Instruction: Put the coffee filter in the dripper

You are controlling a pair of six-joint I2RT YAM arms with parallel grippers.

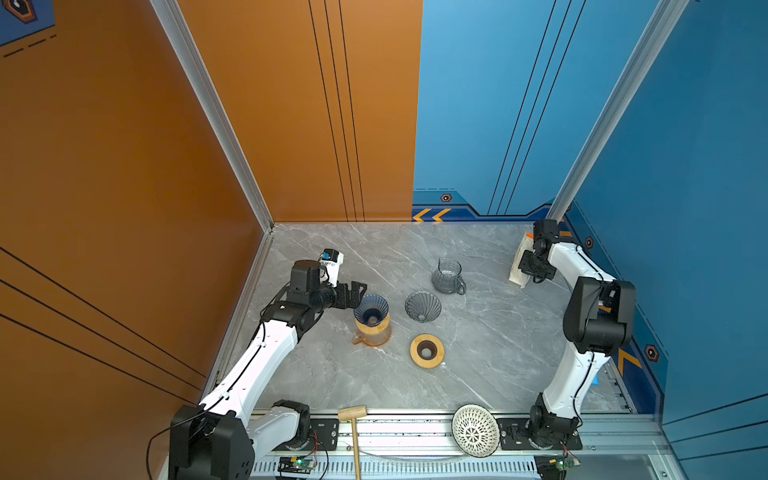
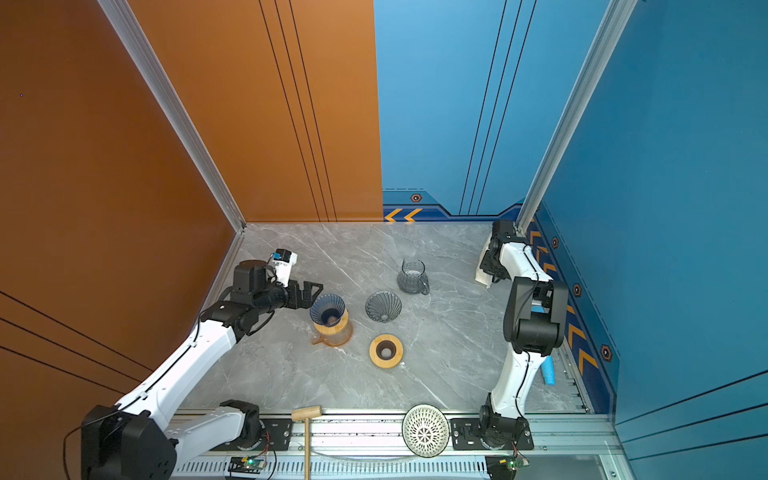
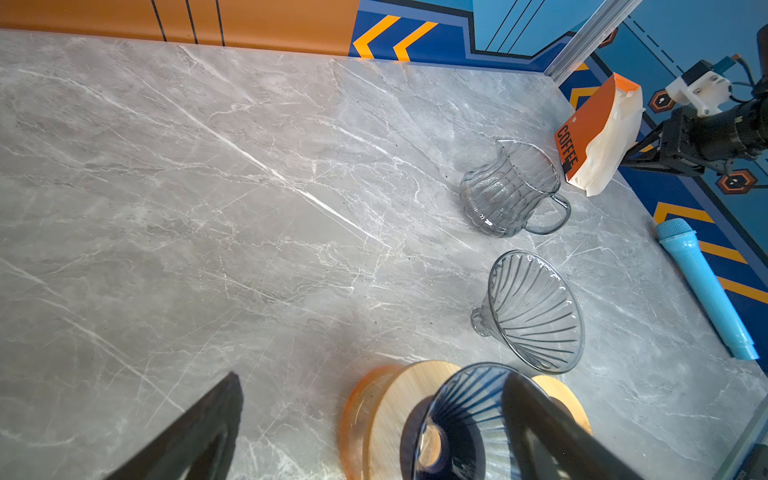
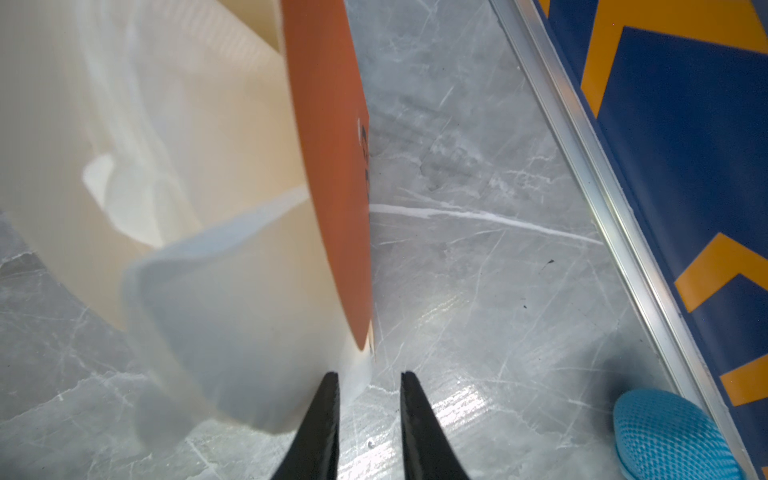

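- Black right gripper (image 4: pixel 369 376) has its tips only narrowly parted, with bare table showing between them. A white corner of the coffee filters (image 4: pixel 199 299) reaches into that gap beside one tip and is not pinched.
- Seen in a top view, the right gripper is at the far right corner of the table (image 1: pixel 498 353), right against the filters. They stand tilted in an orange card sleeve (image 3: pixel 586 120) near the right wall.
- Left gripper (image 1: pixel 357 296) is spread wide and holds nothing. One of its fingers (image 3: pixel 552 428) hangs over the rim of the blue dripper (image 1: pixel 371 311); whether it touches cannot be told.
- Blue dripper sits upright in a wooden collar (image 3: pixel 399 399) on an amber carafe (image 1: pixel 374 338), left of centre and well apart from the filters.
- Clear dripper (image 1: pixel 422 306) stands upright just right of the blue one. A glass jug (image 1: pixel 446 276) stands behind it, and a wooden ring (image 1: pixel 427 351) lies flat in front.
- Blue mesh-tipped tube (image 3: pixel 702 286) lies along the right wall.
- Wooden mallet (image 1: pixel 352 413) and a white lattice bowl (image 1: pixel 475 430) rest on the front rail.
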